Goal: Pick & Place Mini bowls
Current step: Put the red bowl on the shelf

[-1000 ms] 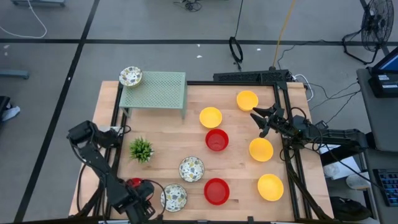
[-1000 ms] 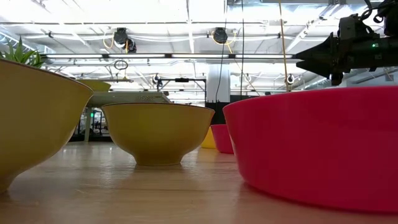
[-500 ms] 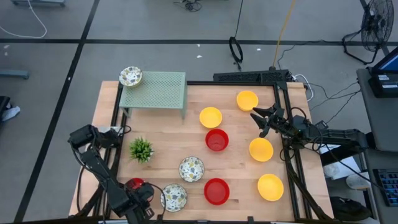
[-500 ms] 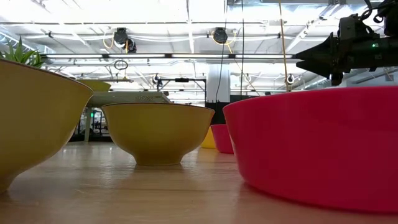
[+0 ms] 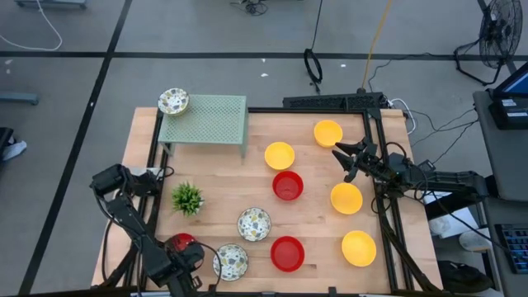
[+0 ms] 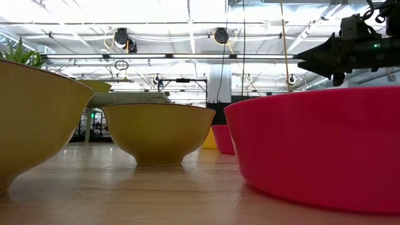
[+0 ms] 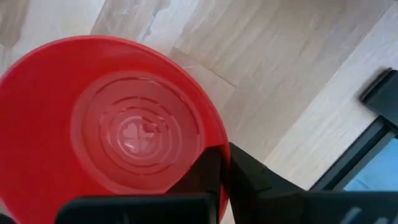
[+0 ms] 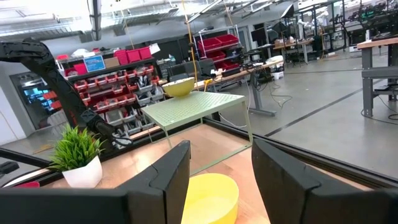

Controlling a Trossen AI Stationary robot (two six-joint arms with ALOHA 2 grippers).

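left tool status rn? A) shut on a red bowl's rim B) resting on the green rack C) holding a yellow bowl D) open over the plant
A: the left wrist view shows the left tool pinching the rim of a red bowl, and the high view puts that bowl at the table's front-left corner, beside a speckled bowl.

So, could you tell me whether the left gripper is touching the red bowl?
Touching: the left wrist view shows the left gripper clamped on the red bowl's rim.
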